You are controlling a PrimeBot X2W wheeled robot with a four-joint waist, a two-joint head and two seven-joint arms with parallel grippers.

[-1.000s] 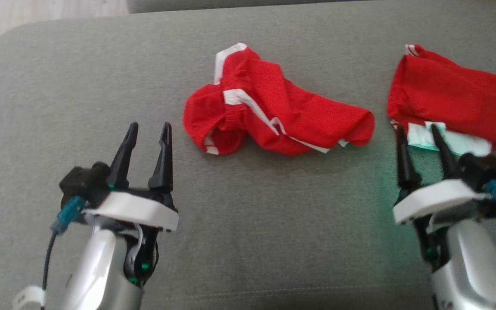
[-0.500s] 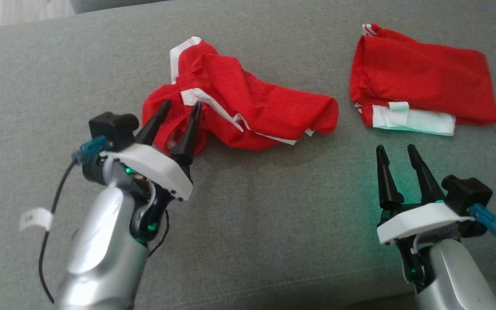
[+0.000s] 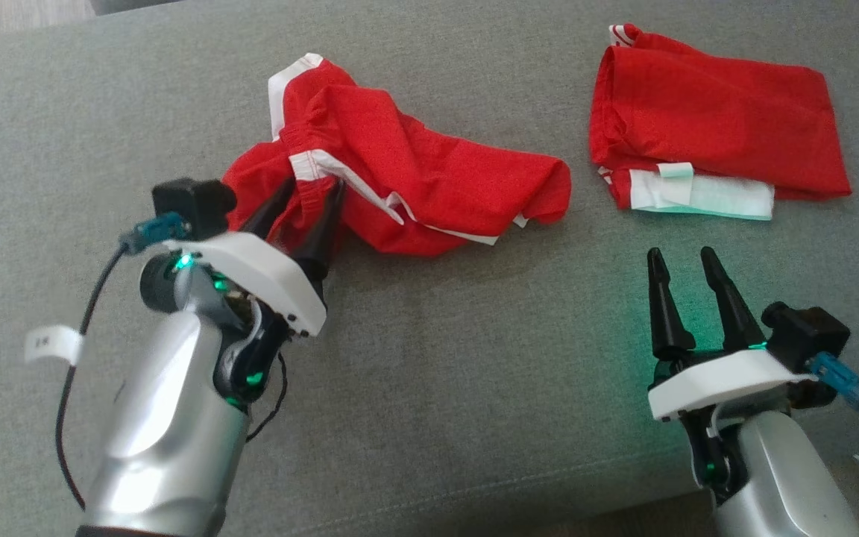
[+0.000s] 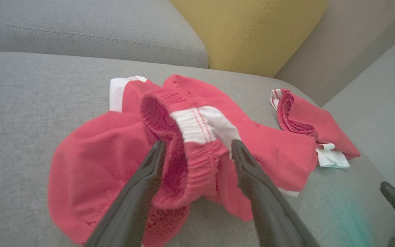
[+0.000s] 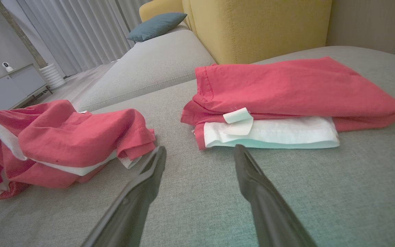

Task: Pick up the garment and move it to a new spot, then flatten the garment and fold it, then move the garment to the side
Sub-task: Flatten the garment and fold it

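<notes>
the left gripper (image 3: pixel 314 183) has its two dark fingers spread wide, pinching nothing. in the left wrist view the left gripper (image 4: pixel 197 144) straddles the gathered elastic waistband (image 4: pixel 201 161) of the crumpled red garment (image 4: pixel 91 154): one finger lies over the waist opening, the other on the outer side of the band. whether the tips press into the cloth cannot be told.

the crumpled red garment (image 3: pixel 429 186) lies in a loose heap with white stripes, on the grey sofa seat (image 3: pixel 437 388), towards its middle and far side in the head view.

the right gripper (image 3: pixel 680 253) is also spread and holds nothing. it hangs over bare seat fabric, near the front edge, with a green glow at its base. in its own wrist view the right gripper (image 5: pixel 200 148) points at the gap between the two cloths.

beyond it rests a folded red garment (image 3: pixel 720 127) with a white layer showing at its near edge, apart from the crumpled one. behind the seat stands a yellow cushion (image 5: pixel 259 27), and farther off a blue pillow (image 5: pixel 156 20).
</notes>
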